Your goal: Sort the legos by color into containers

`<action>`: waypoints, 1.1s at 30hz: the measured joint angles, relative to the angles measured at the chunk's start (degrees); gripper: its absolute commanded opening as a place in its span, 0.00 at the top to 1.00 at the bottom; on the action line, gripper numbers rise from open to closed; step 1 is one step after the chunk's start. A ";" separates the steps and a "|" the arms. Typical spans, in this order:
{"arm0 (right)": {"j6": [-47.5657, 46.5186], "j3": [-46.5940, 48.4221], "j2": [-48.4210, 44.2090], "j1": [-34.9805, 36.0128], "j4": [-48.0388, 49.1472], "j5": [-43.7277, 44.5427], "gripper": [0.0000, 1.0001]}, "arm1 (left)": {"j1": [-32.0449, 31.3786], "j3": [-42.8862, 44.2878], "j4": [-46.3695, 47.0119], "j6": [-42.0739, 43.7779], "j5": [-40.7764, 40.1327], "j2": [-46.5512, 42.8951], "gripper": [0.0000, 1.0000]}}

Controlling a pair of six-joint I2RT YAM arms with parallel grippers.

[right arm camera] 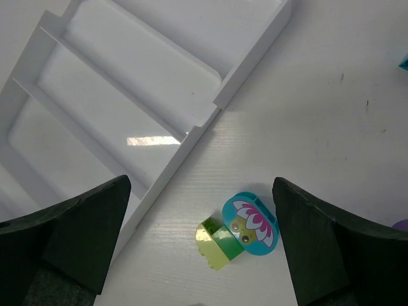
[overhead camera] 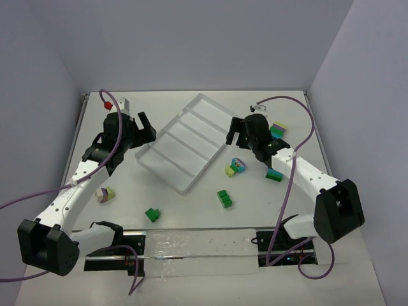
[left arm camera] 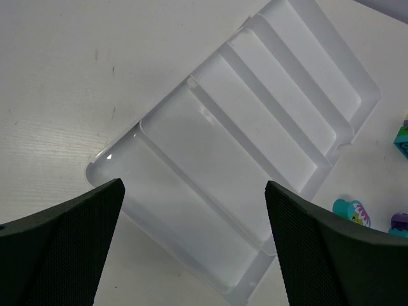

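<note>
Six lego clumps (overhead camera: 224,198) around one five-compartment tray (overhead camera: 167,171); left gripper (left arm camera: 193,186), right gripper (right arm camera: 201,183) both spread, empty

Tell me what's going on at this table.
Two robot arms are set to sort legos by colour. The left gripper and right gripper hover open and empty at either side of the clear five-compartment tray. Every compartment is empty. The legos lie scattered on the table around it, so sorting has not started.

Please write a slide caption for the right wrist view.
Open right gripper over a teal flower brick and green bricks, beside the tray.
</note>
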 measured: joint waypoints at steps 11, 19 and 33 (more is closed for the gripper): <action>-0.07 -0.22 -0.84 0.00 0.38 -0.80 0.00 | 0.00 0.19 -0.94 -0.29 -1.42 1.32 0.01; -1.12 -2.82 -1.66 0.00 2.40 -3.76 0.00 | 0.06 5.78 -10.95 -7.89 -13.59 13.14 0.01; -3.15 1.25 -1.59 0.00 -2.14 -4.97 0.00 | 3.94 -3.29 -19.17 -23.99 -17.82 5.37 0.01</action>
